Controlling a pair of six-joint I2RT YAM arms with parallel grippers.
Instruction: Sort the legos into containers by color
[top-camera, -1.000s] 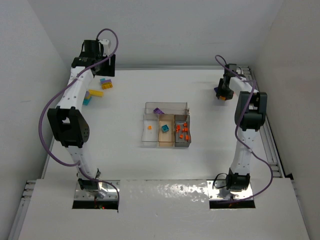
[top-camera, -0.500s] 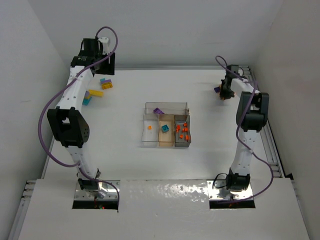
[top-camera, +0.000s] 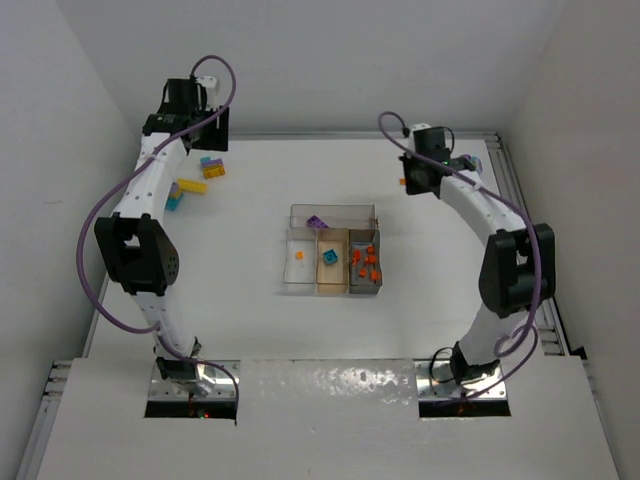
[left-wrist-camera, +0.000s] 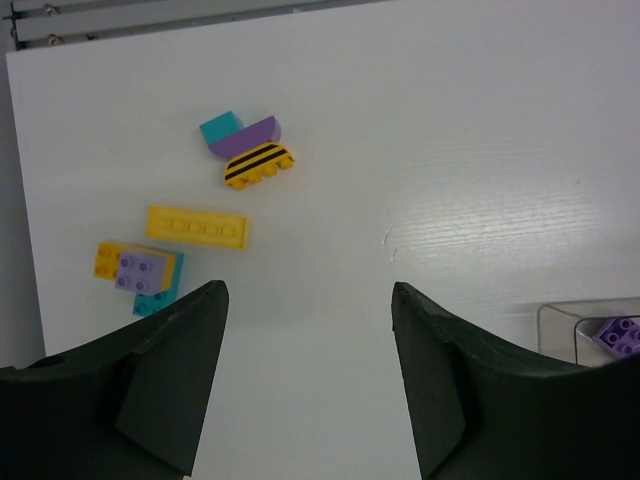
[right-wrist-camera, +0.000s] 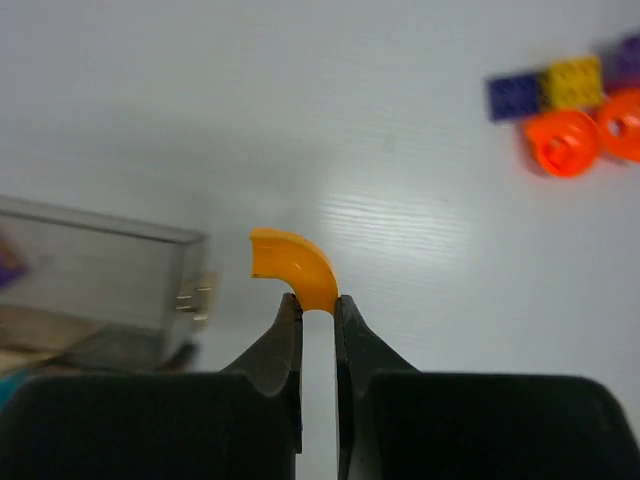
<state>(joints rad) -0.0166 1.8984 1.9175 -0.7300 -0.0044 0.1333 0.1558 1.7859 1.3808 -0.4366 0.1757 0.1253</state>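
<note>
Pose: both stretched toward far table (top-camera: 270, 180) edge | right gripper (right-wrist-camera: 318, 306) clamps curved orange lego (right-wrist-camera: 290, 262) | left gripper (left-wrist-camera: 308, 298) agape, empty

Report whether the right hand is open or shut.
Shut on a curved orange lego: the right hand pinches its lower end between nearly touching fingertips.
</note>
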